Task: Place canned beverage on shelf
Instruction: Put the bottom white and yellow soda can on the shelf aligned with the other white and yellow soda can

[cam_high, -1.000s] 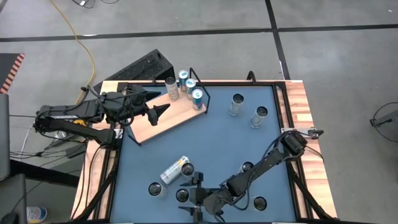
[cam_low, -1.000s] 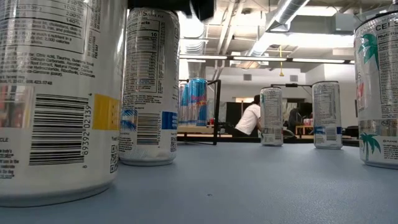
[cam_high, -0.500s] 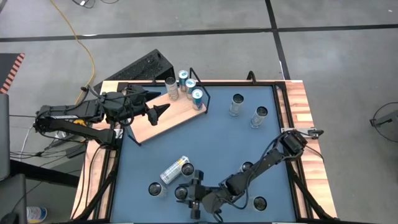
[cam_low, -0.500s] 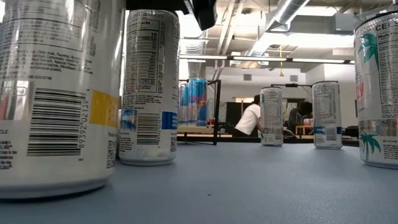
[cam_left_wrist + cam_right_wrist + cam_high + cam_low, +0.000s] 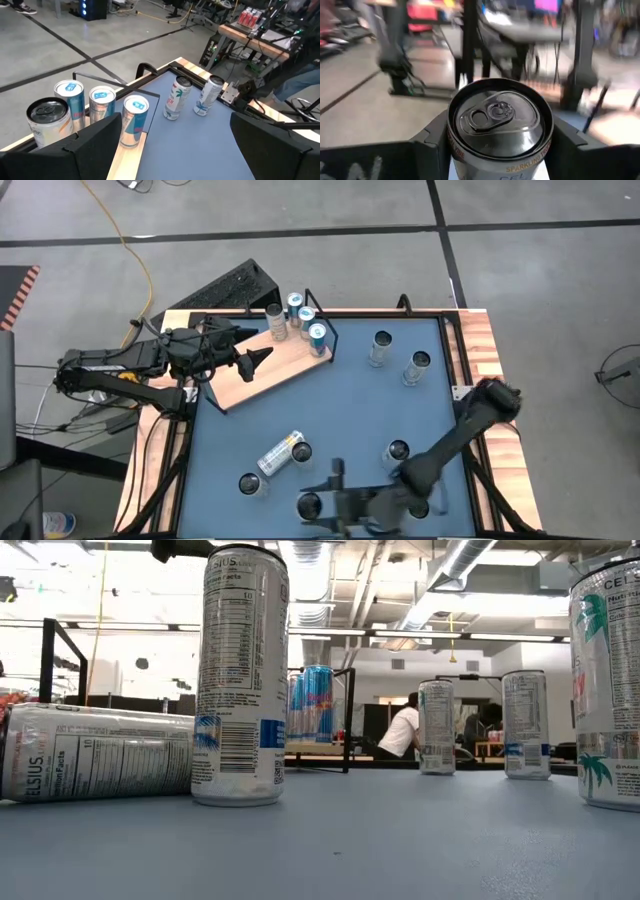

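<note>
Right fingers [image 5: 427, 145]: newly clamped on can [image 5: 500, 120]; gone from low-view foreground, apparently lifted off table [image 5: 350, 400]. Shelf [image 5: 285, 365]: well apart, carry pending. Left fingers [image 5: 95, 145]: spread, empty, above shelf.

The can lying on its side [image 5: 95, 753] read "CELSIUS" along its end, left of the upright can [image 5: 239, 675]; that upright can showed "SIUS" at its top; the can at the far right [image 5: 607, 680] carried "CE"; the gripped can [image 5: 500, 127] bore "SPARKLING" under its rim.
</note>
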You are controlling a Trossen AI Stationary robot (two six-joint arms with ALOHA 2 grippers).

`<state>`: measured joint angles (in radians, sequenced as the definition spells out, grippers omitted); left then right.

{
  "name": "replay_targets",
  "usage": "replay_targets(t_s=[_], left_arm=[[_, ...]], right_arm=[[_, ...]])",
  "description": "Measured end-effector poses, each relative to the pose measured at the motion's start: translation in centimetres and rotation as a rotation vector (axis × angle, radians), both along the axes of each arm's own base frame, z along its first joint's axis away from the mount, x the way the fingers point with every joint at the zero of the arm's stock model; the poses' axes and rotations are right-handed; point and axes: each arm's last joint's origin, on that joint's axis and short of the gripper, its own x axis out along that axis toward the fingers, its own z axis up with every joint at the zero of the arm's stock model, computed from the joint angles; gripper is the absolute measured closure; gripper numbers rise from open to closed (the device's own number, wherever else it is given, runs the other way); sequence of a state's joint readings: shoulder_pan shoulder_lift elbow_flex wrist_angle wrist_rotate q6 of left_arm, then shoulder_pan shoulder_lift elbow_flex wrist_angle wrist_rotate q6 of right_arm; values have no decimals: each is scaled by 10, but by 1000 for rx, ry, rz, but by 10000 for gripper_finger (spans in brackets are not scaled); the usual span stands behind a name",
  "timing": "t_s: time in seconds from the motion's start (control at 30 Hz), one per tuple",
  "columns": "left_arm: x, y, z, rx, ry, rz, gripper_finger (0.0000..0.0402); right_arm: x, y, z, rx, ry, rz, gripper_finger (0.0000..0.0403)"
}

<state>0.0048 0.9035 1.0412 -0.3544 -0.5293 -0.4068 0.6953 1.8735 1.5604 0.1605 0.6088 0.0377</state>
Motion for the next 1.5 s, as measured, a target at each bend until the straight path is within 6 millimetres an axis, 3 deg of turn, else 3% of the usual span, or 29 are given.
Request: replay_targets(t_s=[0.17,0.27,0.37,0.53,0.63,0.8,1.03,1.13,1.27,1.5], left_arm=[[0,0,0,-1,1,0,43],[0,0,-1,-1,6,0,43],[0,0,-2,-3,19,-9,43],[1,-3,-2,2,35,-114,43],[2,-5,-2,18,51,-214,43],[2,-8,-2,48,67,-309,43],[2,-8,-3,79,83,-340,43],[3,-10,-3,95,89,-395,43],[8,-11,-4,92,86,-424,42],[21,-10,-9,78,101,-422,42]], right_arm=[[-47,-35,79,-204,-123,-33,188],[-64,-70,105,-270,-100,-76,188],[-65,-107,105,-307,24,-35,188],[-45,-163,98,-274,126,204,188],[-28,-194,88,-313,88,230,188],[-4,-247,46,-261,-5,314,188],[-7,-308,-15,-49,-33,281,188],[-12,-324,-44,-14,48,249,184],[-12,-339,-58,-2,64,232,182],[8,-346,-101,25,148,216,182]])
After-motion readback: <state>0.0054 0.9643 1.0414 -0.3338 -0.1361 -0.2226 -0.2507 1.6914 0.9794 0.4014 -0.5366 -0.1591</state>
